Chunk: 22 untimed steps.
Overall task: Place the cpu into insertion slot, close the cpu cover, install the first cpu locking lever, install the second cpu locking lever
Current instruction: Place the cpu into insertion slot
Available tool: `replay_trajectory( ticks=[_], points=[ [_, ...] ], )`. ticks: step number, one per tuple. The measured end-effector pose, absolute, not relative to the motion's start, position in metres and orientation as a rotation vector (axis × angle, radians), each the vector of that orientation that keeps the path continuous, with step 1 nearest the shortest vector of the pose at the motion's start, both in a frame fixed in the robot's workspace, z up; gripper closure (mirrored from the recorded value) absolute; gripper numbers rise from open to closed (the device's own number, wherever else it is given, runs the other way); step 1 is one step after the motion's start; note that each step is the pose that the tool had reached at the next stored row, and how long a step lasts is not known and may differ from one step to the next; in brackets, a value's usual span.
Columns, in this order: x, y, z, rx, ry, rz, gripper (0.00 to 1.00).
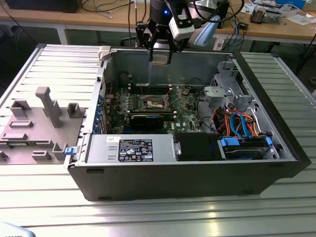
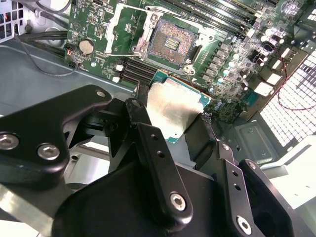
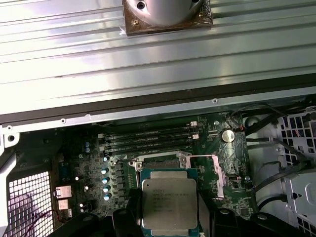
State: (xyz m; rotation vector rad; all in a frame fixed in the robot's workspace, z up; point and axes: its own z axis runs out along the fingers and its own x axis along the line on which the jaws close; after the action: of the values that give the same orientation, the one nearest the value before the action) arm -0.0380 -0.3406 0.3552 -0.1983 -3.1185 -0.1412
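The cpu (image 2: 173, 106), a flat silvery chip, is gripped at two opposite edges by the black fingers (image 2: 196, 138) of the gripper (image 2: 170, 116). In the exterior view it hangs in the upper middle of the frame, over the far wall of the open computer case (image 1: 197, 182). Well below it, the insertion slot (image 2: 172, 42) lies bare on the green motherboard (image 2: 81, 19), with the cpu cover (image 2: 112, 29) swung open just beside it. The case rests on a ribbed metal table (image 1: 49, 64).

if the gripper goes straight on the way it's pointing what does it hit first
Probably the open insertion slot on the motherboard. The gripper points down at the board, and the cpu it holds would touch first. Nothing shows between them, though depth is hard to judge.
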Motion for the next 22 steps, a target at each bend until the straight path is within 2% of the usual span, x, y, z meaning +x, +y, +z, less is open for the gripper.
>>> replay_trajectory(
  ticks=[22],
  points=[
    [-0.038,-0.3406,0.3552,-0.223,-3.117,-0.141,0.45]
  ],
)
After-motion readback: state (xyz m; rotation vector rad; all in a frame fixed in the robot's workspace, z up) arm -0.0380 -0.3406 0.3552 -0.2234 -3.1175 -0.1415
